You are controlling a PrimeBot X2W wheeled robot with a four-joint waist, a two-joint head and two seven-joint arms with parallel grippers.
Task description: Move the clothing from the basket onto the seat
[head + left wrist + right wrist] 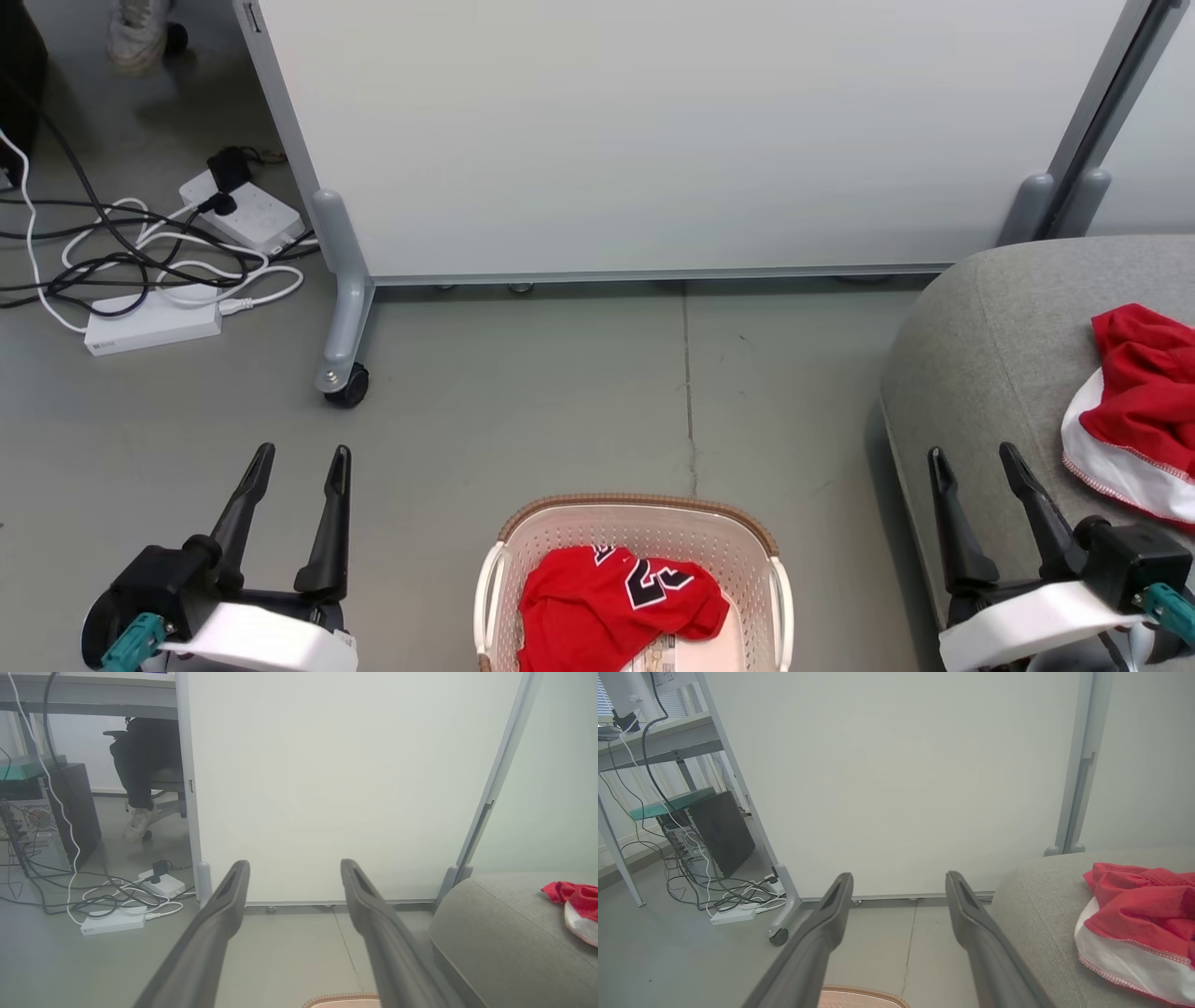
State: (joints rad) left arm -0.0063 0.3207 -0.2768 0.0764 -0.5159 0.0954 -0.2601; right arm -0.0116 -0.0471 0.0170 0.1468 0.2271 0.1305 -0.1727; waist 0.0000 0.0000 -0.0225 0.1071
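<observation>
A red jersey (616, 602) with black-and-white numerals lies crumpled in the cream basket (766, 579) at the bottom centre of the head view. A second red garment with a broad white band (1134, 411) rests on the grey seat (990, 355) at the right; it also shows in the right wrist view (1139, 924) and the left wrist view (577, 900). My left gripper (301, 455) hovers open left of the basket. My right gripper (974, 455) stands open over the seat's front edge, nothing between its fingers. The basket's brown rim (864, 994) peeks in at the bottom of the wrist views.
A white partition panel (653, 140) on a castor foot (344, 383) stands behind the basket. Power strips and tangled cables (159, 252) lie on the floor at the left. A seated person's shoe (138, 823) and a computer tower (51, 821) are beyond the panel.
</observation>
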